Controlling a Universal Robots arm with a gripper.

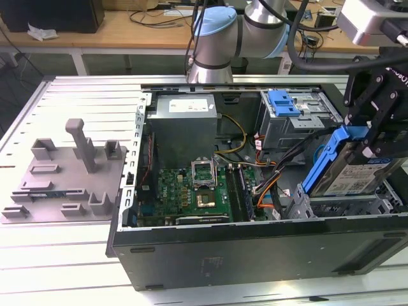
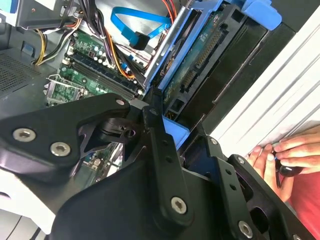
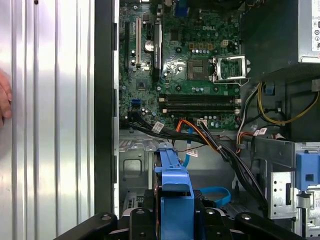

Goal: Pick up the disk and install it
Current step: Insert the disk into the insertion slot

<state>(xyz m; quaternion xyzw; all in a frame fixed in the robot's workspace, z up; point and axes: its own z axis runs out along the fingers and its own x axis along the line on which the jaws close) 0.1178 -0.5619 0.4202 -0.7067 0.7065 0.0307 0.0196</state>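
- The gripper (image 1: pixel 371 131) is clenched on the upper end of the disk (image 1: pixel 357 173). The disk hangs tilted at the exterior view's right, over the drive bay (image 1: pixel 338 205) at that end of the open computer case (image 1: pixel 255 248).
- I cannot tell whether the disk's lower end is already inside the bay.
- The disk is a flat silver metal slab with a white-and-blue label, framed by a blue plastic rail (image 1: pixel 322 162). The gripper is made of black jointed links with bright screws.
- The second wrist view shows the disk's underside, a green circuit board (image 2: pixel 200 55), and a person's hand (image 2: pixel 285 150) on the ribbed metal table (image 2: pixel 280 95).
- The first wrist view sees the rail edge-on between the black links, with the green motherboard (image 3: pixel 195 65) beyond.
- In the exterior view, a grey plastic fixture plate (image 1: pixel 64 175) with upright posts lies well apart, at the exterior view's left.
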